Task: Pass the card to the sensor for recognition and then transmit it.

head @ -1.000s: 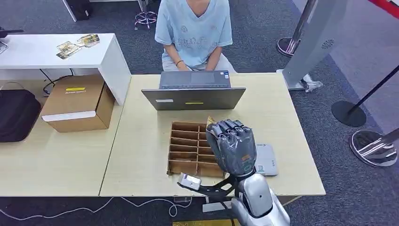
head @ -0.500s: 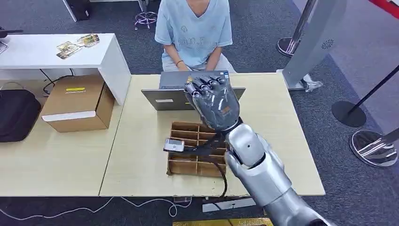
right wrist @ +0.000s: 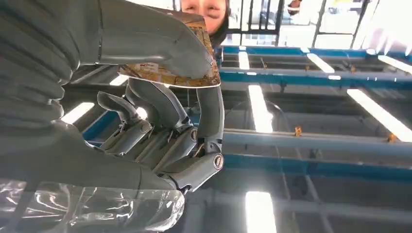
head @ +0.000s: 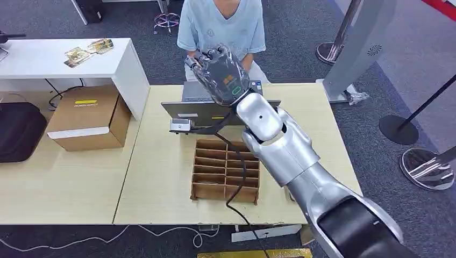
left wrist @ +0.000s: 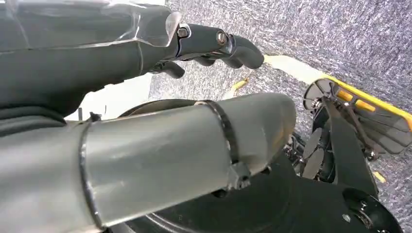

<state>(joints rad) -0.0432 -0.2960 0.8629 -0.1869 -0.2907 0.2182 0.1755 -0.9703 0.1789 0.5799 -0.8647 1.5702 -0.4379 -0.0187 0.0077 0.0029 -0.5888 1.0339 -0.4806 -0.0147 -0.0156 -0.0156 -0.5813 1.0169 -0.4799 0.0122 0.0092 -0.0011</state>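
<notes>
The right hand has gone up from the box, past the laptop, toward the person. Its thumb and fingers pinch the card. The card looks thin, light and slippery, so hold its edges. The left hand holds nothing, fingers open.
</notes>
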